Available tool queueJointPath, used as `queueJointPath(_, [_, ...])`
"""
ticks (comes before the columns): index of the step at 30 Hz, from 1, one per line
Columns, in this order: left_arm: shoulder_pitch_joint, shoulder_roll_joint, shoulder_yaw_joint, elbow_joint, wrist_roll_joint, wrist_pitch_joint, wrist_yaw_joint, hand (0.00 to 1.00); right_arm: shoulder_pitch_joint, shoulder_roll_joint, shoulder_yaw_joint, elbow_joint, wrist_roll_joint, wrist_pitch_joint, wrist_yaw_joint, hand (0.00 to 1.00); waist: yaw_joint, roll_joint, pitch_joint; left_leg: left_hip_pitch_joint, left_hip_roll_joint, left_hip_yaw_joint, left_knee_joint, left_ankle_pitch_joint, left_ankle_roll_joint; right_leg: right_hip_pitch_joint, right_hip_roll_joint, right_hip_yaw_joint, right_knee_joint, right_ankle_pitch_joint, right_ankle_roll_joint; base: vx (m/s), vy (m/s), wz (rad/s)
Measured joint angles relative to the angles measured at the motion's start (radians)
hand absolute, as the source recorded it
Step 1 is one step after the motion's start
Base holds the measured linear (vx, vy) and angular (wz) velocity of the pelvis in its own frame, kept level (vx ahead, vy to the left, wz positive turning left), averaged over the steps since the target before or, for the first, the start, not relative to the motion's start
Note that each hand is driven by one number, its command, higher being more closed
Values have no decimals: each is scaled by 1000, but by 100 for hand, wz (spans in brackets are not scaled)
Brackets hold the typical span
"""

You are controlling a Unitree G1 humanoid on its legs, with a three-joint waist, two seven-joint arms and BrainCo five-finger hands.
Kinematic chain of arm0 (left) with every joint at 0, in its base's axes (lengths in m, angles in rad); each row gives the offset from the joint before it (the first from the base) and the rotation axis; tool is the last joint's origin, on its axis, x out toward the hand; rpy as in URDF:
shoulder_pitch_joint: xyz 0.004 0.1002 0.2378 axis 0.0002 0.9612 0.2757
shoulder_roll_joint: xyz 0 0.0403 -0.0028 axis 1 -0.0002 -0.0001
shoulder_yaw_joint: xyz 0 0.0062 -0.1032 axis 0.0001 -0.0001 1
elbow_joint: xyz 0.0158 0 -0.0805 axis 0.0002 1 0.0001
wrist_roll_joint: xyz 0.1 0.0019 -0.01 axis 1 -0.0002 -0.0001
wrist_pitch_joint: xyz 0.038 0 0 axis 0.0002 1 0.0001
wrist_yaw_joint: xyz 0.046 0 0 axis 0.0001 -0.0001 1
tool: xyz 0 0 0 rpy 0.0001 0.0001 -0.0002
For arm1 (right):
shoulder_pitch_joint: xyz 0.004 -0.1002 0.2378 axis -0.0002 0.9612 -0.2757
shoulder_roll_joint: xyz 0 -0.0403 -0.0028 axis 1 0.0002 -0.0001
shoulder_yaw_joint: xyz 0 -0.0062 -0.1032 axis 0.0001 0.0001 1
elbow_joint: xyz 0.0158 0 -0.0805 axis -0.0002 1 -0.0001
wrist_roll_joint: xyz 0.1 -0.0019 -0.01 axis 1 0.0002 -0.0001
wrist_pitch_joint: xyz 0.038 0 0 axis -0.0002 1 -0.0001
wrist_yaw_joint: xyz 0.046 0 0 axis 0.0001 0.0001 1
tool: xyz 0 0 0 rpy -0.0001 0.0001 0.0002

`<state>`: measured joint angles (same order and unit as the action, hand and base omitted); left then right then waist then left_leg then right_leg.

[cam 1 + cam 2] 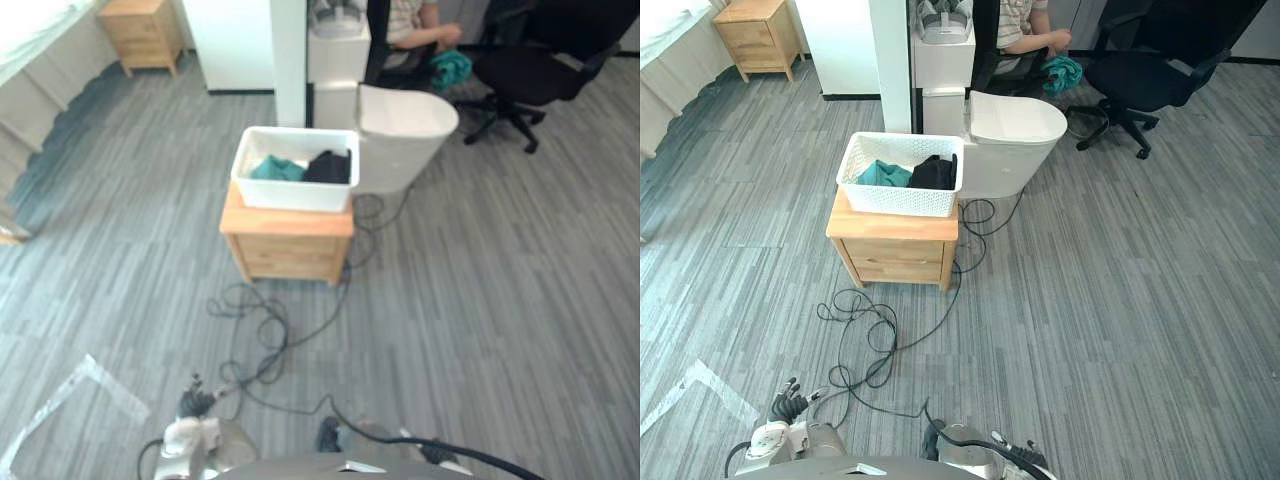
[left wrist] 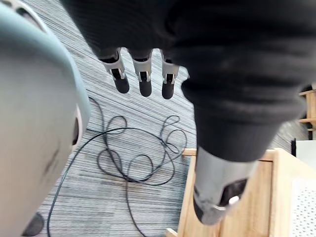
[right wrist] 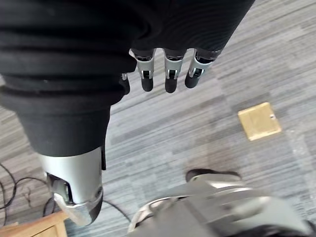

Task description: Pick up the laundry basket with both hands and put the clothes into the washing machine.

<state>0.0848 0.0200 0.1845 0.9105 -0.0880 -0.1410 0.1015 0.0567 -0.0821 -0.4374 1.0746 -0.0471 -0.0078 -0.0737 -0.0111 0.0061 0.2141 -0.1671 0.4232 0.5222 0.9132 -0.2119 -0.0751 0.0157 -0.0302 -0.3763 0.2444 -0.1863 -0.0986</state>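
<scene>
While both arms hang low at the robot's sides, you have nothing in hand: the left hand [image 2: 143, 83] shows its fingers straight and loosely side by side with the thumb apart, pointing down at the floor, and the right hand [image 3: 168, 75] hangs the same way, relaxed and empty. The laundry basket [image 1: 896, 203] stands well ahead of you on a wooden bedside cabinet [image 1: 896, 256], which lifts it off the floor to a height where two hands could likely take its sides without a deep bend. The clothes lie inside it, a teal piece [image 1: 882, 174] on the left and a black piece [image 1: 936, 172] on the right, both below the rim, so they should ride along when you lift. Just behind and to the right of the basket sits a white unit with a rounded lid [image 1: 1015, 128], which I take to be a toilet; its lid looks closed. A seated person [image 1: 1024, 24] is behind it. You are at the approach step: step closer, squarely facing the basket, before you raise either hand.
</scene>
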Motion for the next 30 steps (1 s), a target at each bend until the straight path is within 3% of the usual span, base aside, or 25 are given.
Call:
queueJointPath(1, [0,1,-12,1,2,0,1,0,-25,-7,10,-7,0,-11,-1,0,5,1,0,-12,-48,68,-258,0,-5,46,-4,22,-44,6,10,384,-1,-37])
queueJointPath(3, [0,0,-15,3,2,0,1,0,-38,-6,5,-22,0,-14,-1,0,9,1,0,-13,-92,83,-454,28,-20,74,-7,40,-70,8,24,344,38,-40])
queueJointPath(4, [0,0,-28,2,2,-1,0,0,-42,-6,5,-40,-1,-21,-1,0,11,1,-1,-12,-144,66,-650,84,-25,99,-14,60,-93,4,47,357,135,-47])
queueJointPath(6, [4,0,-28,8,2,-2,0,0,-40,-9,14,-41,-5,-40,-1,0,12,7,-4,-40,-170,-16,-794,140,-25,145,-18,99,-113,-26,99,440,231,-57])
queueJointPath(8, [5,0,-24,15,1,-8,0,0,-17,-8,33,-35,-28,-36,-1,0,18,8,-13,-40,-171,-54,-787,175,-15,179,-31,130,-112,-64,143,386,310,-45])
queueJointPath(9, [5,7,-18,15,1,-9,-1,0,-9,-5,34,-34,-34,-35,0,0,19,-5,-20,-43,-181,-54,-765,210,-24,185,-51,142,-107,-82,158,413,335,-35])
queueJointPath(10, [7,19,12,13,0,-12,-1,0,14,20,35,-29,-39,-34,2,0,19,-46,-43,-71,-211,-56,-668,177,-18,172,-109,153,-72,-118,183,467,287,-24])
queueJointPath(11, [8,19,36,13,-12,-14,-1,0,33,32,31,0,-39,-33,5,0,19,-72,-63,-118,-225,-63,-551,96,-14,145,-148,165,2,-146,204,576,352,-20])
queueJointPath(12, [8,19,49,14,-21,-13,0,0,35,32,30,16,-39,-30,6,0,19,-70,-64,-125,-225,-64,-511,86,-10,124,-165,170,61,-149,210,495,293,-13])
queueJointPath(13, [8,19,53,15,-37,-13,1,0,46,36,24,32,-36,-28,8,0,18,-68,-66,-124,-233,-63,-474,87,-6,80,-195,176,186,-147,214,475,337,0])
queueJointPath(14, [7,21,49,23,-49,-10,0,0,52,41,-4,37,-31,-30,9,0,15,-82,-64,-91,-259,-55,-433,64,32,-21,-270,197,466,-100,241,454,323,8])
queueJointPath(16, [7,31,43,26,-47,-2,0,0,47,45,-5,39,-32,-28,10,0,2,-74,-56,-51,-272,-53,-403,17,67,-114,-304,234,710,-39,265,446,221,15])
queueJointPath(18, [12,39,13,23,-47,4,2,0,19,32,13,29,-39,-28,8,0,3,-63,-45,75,-274,-34,-472,4,85,-218,-303,168,854,-81,199,391,76,-19])
queueJointPath(20, [19,36,-3,23,-47,4,2,0,11,21,39,-2,-39,-29,7,0,4,-47,-37,150,-269,-7,-546,14,68,-269,-295,92,811,-115,157,432,48,-43])
queueJointPath(21, [19,35,-13,22,-47,4,2,0,7,13,58,-30,-38,-34,7,0,-1,-37,-33,193,-267,8,-593,23,55,-308,-295,26,736,-134,142,500,-29,-53])
queueJointPath(22, [14,34,-31,22,-46,3,2,0,-1,-2,94,-47,-37,-35,6,0,-7,-24,-27,249,-257,31,-659,40,27,-341,-273,-71,494,-126,132,347,-75,-39])
queueJointPath(23, [9,35,-31,22,-46,3,2,0,-1,-4,104,-49,-37,-36,5,0,-9,-25,-28,261,-260,34,-670,46,16,-343,-264,-90,391,-89,127,440,-134,-18])
queueJointPath(24, [3,39,-32,21,-46,2,2,0,3,-1,116,-50,-37,-36,4,0,-15,-38,-34,276,-276,34,-691,54,2,-341,-253,-96,227,36,104,383,-158,11])
queueJointPath(25, [-17,24,-34,36,-43,4,5,0,-3,-9,117,-45,-36,-36,4,0,-22,-17,-26,302,-264,24,-710,54,-29,-327,-227,-77,200,134,71,367,-154,8])
queueJointPath(26, [-18,-1,-40,43,-36,0,3,0,-2,-24,120,-44,-38,-37,2,0,-21,16,-38,305,-249,28,-726,74,-40,-324,-205,-70,194,131,55,335,-152,1])
queueJointPath(30, [-23,-42,-19,44,-52,0,5,0,3,-53,111,-37,-40,-32,0,0,-22,39,-40,346,-240,22,-753,162,-46,-275,-195,-89,203,76,-2,251,-125,6])
